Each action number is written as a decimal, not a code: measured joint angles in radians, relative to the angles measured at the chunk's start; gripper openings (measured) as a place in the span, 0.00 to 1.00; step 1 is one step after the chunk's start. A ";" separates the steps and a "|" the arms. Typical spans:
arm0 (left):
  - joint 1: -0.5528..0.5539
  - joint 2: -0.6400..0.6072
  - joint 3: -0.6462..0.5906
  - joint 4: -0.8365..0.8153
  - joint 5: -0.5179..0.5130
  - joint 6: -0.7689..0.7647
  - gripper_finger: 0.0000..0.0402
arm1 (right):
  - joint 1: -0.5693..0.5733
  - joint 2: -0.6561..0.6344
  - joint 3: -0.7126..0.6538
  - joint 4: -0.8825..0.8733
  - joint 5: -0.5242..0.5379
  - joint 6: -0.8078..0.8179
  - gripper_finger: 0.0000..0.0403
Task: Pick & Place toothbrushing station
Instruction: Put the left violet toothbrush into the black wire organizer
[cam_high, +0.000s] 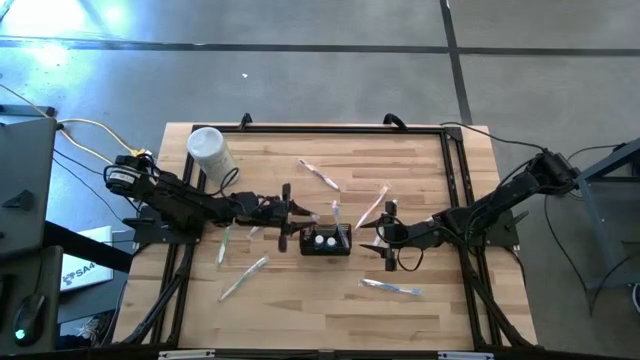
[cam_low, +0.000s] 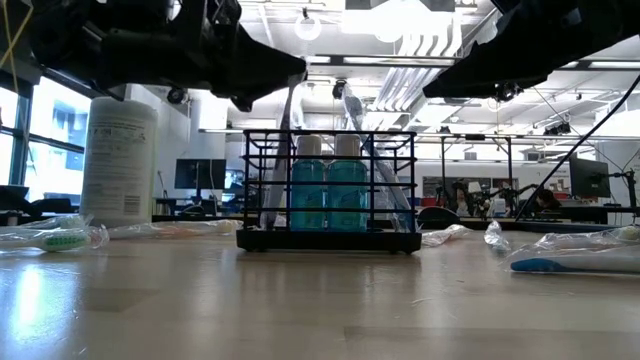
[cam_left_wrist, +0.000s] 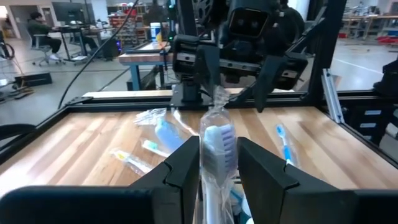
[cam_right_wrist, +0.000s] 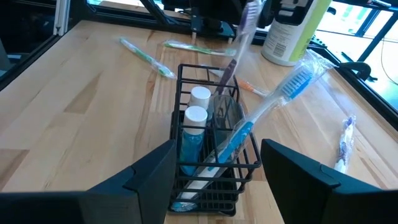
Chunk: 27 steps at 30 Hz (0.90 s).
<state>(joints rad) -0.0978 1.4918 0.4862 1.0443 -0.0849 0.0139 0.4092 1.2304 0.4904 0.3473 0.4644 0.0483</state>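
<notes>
Left arm's brush is right over the rack, pretty much upright

Your toothbrushing station sits mid-table between both arms, already holding two blue bottles and a wrapped blue toothbrush leaning out toward the back. Your left gripper is clamped on a wrapped purple toothbrush, held close to vertical at the rack's left edge, lower end apparently already among the wires. So I'd say the move is basically straight down. Your right gripper is spread wide with nothing in it, just beside the rack's other side.
</notes>
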 joint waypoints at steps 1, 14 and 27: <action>0.000 0.000 0.000 0.000 0.001 0.000 0.27 | 0.000 0.000 0.000 0.000 0.000 0.000 0.57; 0.000 0.000 0.000 0.011 0.001 0.000 0.27 | 0.000 0.000 0.000 0.000 0.000 0.000 0.57; 0.000 0.001 0.000 0.008 -0.012 0.001 0.27 | 0.000 0.000 0.000 0.000 0.000 0.000 0.57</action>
<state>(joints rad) -0.0982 1.4925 0.4862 1.0518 -0.0964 0.0151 0.4092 1.2304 0.4904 0.3477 0.4648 0.0483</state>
